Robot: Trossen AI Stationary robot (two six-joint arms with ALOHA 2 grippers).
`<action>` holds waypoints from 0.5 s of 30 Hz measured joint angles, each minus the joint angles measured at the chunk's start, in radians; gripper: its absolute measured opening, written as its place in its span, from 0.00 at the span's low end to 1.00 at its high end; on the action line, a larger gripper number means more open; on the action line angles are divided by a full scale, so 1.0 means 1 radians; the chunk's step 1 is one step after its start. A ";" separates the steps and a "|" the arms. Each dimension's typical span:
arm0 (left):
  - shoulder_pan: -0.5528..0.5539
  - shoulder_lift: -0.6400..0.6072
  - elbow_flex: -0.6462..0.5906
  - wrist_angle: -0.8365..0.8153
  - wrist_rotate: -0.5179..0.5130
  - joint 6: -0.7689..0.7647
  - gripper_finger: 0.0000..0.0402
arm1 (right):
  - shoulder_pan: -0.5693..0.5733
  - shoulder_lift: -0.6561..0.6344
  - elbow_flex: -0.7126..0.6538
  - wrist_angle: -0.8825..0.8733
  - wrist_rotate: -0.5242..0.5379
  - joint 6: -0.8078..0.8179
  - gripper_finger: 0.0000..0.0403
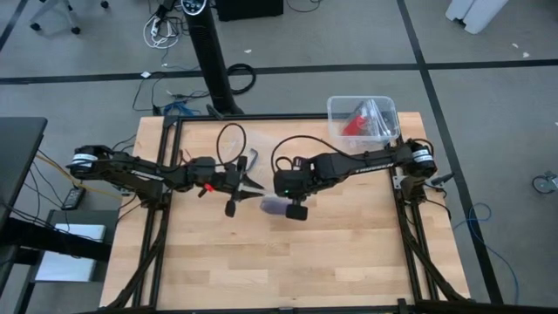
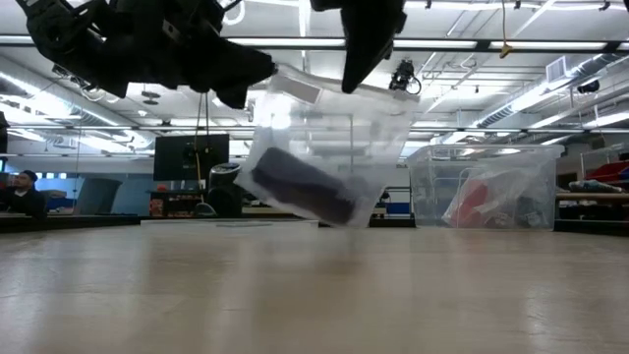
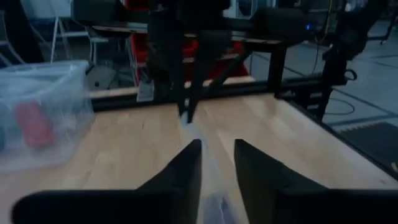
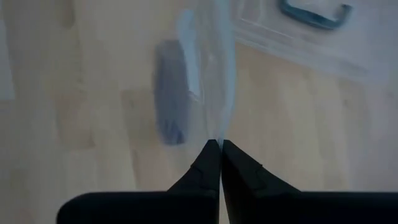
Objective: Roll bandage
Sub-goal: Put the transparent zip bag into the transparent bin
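A clear plastic bag (image 2: 329, 147) hangs above the middle of the table with the dark blue bandage roll (image 2: 303, 189) inside it. The bag and roll also show in the high view (image 1: 272, 207) and in the right wrist view (image 4: 171, 90). My right gripper (image 1: 295, 208) is shut on the bag's top. My left gripper (image 3: 217, 152) is open at the bag's left end. Its fingers stand on either side of the film (image 3: 214, 186). I cannot tell whether they touch it. My right gripper pinches the bag's upper edge (image 4: 216, 134) between its two fingertips. It comes from above, pointing down. The bag hangs below the fingers, tilted and clear of the table, with the roll lying in its lower part.
A clear plastic bin (image 1: 362, 118) holding a red item (image 2: 477, 202) stands at the table's far right corner. It also shows in the left wrist view (image 3: 37, 112). Bare wood lies under and in front of the bag. A person (image 2: 15, 192) sits in the room beyond.
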 joint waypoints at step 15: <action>0.003 -0.104 -0.001 0.025 -0.033 0.074 0.40 | -0.129 -0.239 -0.001 -0.210 0.251 0.172 0.00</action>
